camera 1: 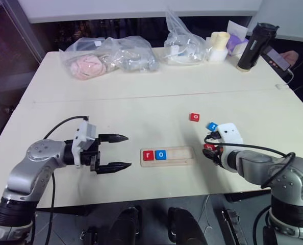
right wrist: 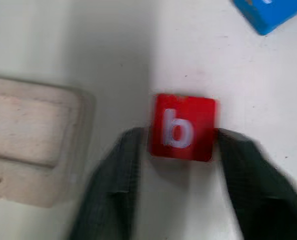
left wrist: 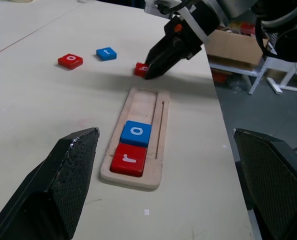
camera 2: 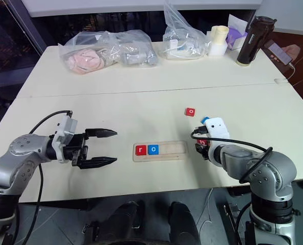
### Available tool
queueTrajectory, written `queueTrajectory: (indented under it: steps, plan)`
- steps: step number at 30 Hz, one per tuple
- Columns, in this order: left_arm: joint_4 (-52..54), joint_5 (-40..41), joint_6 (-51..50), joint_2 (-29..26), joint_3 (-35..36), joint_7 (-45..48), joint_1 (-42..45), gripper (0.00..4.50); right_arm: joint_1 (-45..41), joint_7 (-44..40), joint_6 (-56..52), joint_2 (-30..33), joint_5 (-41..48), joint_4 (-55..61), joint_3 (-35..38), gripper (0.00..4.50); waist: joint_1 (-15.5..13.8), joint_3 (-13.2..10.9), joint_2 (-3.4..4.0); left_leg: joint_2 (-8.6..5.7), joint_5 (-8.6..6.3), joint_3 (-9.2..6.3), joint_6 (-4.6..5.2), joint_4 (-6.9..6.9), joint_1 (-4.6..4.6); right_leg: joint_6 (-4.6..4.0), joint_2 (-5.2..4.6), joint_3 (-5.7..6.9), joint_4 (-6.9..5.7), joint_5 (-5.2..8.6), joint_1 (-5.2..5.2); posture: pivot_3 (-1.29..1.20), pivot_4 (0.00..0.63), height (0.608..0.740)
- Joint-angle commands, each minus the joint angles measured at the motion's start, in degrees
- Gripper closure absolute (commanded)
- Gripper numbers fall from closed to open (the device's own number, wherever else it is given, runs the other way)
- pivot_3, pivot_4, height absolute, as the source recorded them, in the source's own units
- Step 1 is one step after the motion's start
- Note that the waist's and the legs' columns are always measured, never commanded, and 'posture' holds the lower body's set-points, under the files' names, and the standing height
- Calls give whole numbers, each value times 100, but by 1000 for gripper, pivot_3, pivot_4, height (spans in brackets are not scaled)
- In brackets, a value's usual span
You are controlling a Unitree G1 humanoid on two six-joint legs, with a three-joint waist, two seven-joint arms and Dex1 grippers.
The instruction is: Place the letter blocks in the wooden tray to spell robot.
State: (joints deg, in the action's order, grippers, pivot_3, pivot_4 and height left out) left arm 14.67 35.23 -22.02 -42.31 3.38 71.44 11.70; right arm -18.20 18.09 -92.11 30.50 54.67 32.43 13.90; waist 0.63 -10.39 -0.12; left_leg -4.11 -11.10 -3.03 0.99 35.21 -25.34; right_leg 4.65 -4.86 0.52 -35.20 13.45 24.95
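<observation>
The wooden tray (camera 1: pixel 168 156) lies on the table (camera 1: pixel 141 97) before me, with the red r block (camera 1: pixel 148 155) and the blue o block (camera 1: pixel 161 154) side by side at its left end. Just beside its right end, the red b block (right wrist: pixel 182 127) sits on the table between my right tool's (right wrist: pixel 181 150) parted fingers, which flank it closely; I cannot tell whether they touch. Beyond lie a blue block (camera 1: pixel 211 125) and the red o block (camera 1: pixel 194 117). My left tool (camera 1: pixel 121 151) hovers wide open and empty, left of the tray.
</observation>
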Motion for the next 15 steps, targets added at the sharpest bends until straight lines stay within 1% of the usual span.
queueTrajectory:
  steps: [1, 3, 5, 7, 9, 10, 11, 12, 13, 15]
  plan:
    - [68, -16, 92, -14, 10, 20, 64, 0, -355, -535, -39, 579, 554, 282, 56, 67, 1, -2, 3, 0, 0, 0, 0, 4, 1, 1, 0, 1, 0, -1, -4, 0, 150, 738]
    - [59, -12, 99, -23, 5, 36, 70, 0, -644, -1191, -39, 1064, 738, 369, -83, 22, 15, -4, 6, -1, 0, 2, 1, 11, 1, 7, 0, 1, 0, -4, -6, 0, 150, 738]
    - [42, -9, 94, -31, -2, 47, 92, 0, -790, -2181, 313, 1751, 762, 476, -357, 22, 5, -3, 5, 0, 0, 2, 2, 14, 4, 10, 1, 4, 0, -7, -10, 0, 150, 738]
    - [30, 1, 108, -52, -39, 142, 110, 0, -737, -3292, 1042, 2396, 494, 443, -611, 22, -12, -4, 3, 2, -1, 0, 3, 13, 4, 11, 1, 12, 1, -6, -11, 0, 150, 738]
    - [2, -21, 134, -73, -107, 275, 151, 0, -351, -4809, 2858, 3242, -717, 188, -1231, 22, -31, -4, 3, 2, -2, -4, 5, 12, 4, 14, 1, 22, 9, -4, -18, 0, 150, 738]
    - [-12, -25, 134, -77, -130, 320, 173, 0, -139, -5455, 3809, 3493, -1297, -32, -1461, 22, -33, -4, 2, 0, -3, -2, 6, 13, 2, 17, -2, 24, 13, -3, -19, 0, 150, 738]
    - [-25, -29, 143, -76, -150, 360, 197, 0, 39, -5965, 4662, 3614, -1753, -260, -1595, 22, -26, -4, 1, -1, -5, 1, 9, 15, 3, 18, -3, 24, 16, -2, -23, 0, 150, 738]
    - [-48, -38, 153, -69, -167, 386, 227, 0, 151, -6357, 5212, 3680, -2034, -513, -1707, 22, -14, -4, 1, -2, -7, 3, 11, 19, 3, 19, -4, 25, 18, -2, -26, 0, 150, 738]
    - [-76, -64, 181, -54, -191, 401, 269, 0, 206, -6763, 5755, 3671, -2306, -916, -1850, 22, -9, -4, 2, -4, -8, 8, 14, 27, 3, 21, -6, 24, 18, -4, -29, 0, 150, 738]
    - [-116, -92, 203, -26, -223, 401, 349, 0, 188, -7300, 6550, 3588, -2817, -1671, -2117, 22, 6, -5, 2, -3, -10, 8, 16, 43, 3, 29, -7, 23, 15, -9, -33, 0, 150, 738]
